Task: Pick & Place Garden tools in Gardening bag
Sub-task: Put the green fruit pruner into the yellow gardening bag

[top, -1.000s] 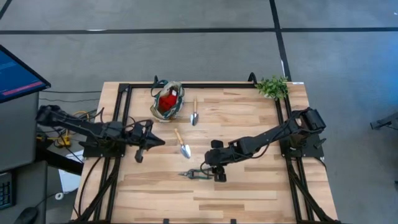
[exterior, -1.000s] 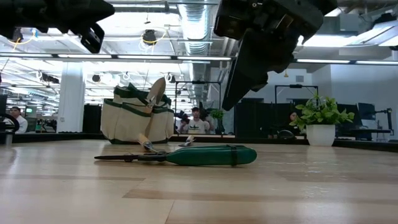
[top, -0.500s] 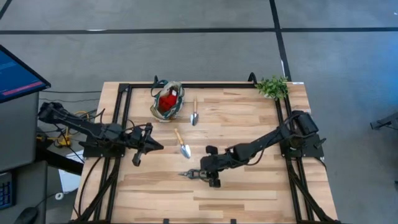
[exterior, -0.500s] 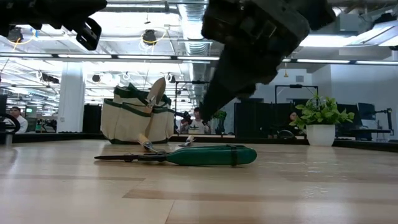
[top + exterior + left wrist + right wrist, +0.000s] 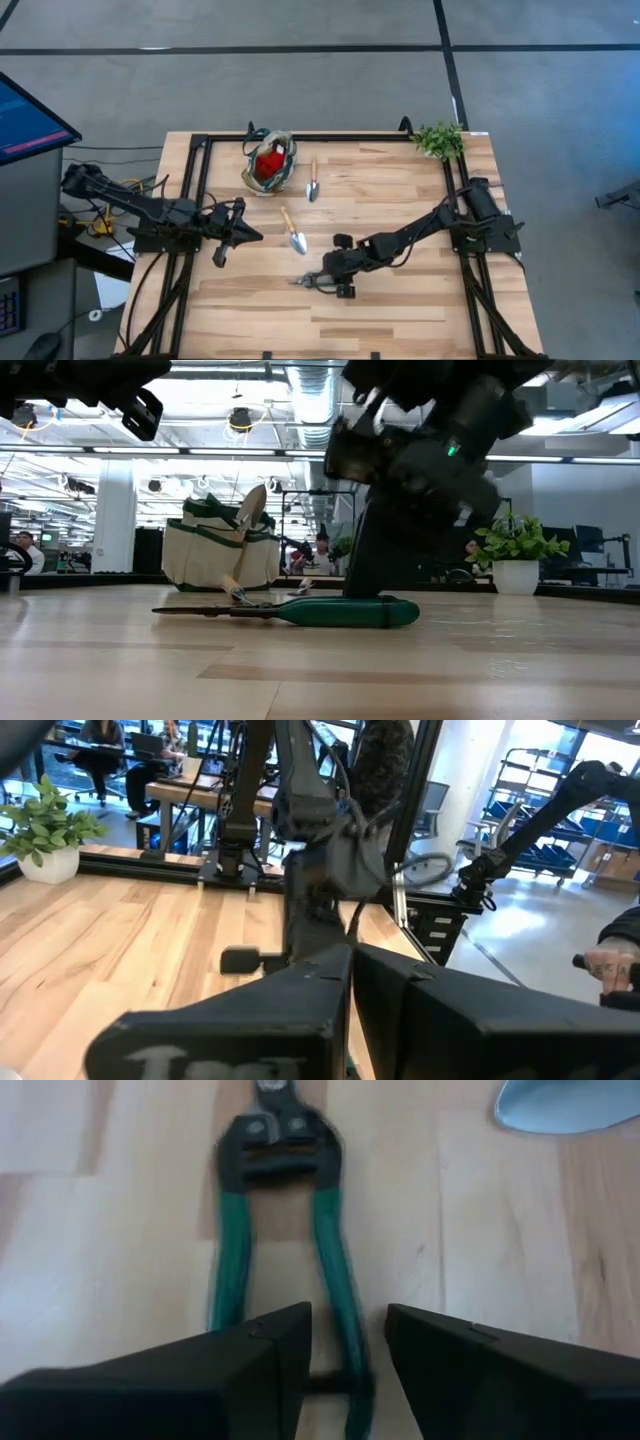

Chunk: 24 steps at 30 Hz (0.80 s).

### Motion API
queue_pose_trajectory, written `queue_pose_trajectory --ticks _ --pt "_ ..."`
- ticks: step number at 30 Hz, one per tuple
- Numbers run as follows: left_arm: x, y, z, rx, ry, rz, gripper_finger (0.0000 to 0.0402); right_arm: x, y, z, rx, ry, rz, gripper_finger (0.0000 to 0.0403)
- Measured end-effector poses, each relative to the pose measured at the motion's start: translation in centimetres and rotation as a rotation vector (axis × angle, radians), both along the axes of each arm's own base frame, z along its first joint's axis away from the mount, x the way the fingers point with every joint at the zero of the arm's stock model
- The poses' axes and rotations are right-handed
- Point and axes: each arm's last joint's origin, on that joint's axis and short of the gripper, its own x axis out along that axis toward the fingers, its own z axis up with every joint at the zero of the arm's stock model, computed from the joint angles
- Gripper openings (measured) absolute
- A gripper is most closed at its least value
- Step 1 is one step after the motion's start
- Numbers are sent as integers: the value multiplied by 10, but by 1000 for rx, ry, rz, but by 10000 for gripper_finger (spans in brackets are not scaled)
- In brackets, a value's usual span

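A: Checking the right gripper (image 5: pixel 335 283)?
B: Pressing down at the table (image 5: pixel 400 300), closing around 1 green handle of the pruning shears (image 5: pixel 335 1280), lying flat, well apart from the gardening bag (image 5: pixel 285 150).
A: Checking the left gripper (image 5: pixel 222 252)?
B: Hovering over the left side, closed, holding nothing.
A: Locating the rest?
B: Lying loose: 1 wooden-handled trowel (image 5: pixel 294 232) near the shears, 1 small trowel (image 5: pixel 312 180) just beside the bag. Sitting inside the bag: red glove (image 5: pixel 268 162).

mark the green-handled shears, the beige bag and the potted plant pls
green-handled pruning shears (image 5: pixel 345 611), low view, on the green handle.
beige fabric gardening bag with green trim (image 5: pixel 200 555), low view, on its front panel.
leafy green potted plant (image 5: pixel 438 139), high view, on the leaves.
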Motion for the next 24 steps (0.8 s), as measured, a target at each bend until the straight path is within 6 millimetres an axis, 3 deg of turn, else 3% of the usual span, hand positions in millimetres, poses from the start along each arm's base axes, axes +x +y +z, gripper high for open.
queue_pose_trajectory --ticks 6,13,19,24 --pt "0 0 0 0 0 0 3 1 -1 -1 -6 -6 -8 105" --pt "0 0 0 0 0 -1 3 0 -2 1 -25 -8 -19 16" --pt "0 0 0 0 -1 -1 3 -1 -3 3 -60 -19 -30 14" --pt "0 0 0 2 -4 -4 3 -7 -7 24 -145 -50 -35 14"
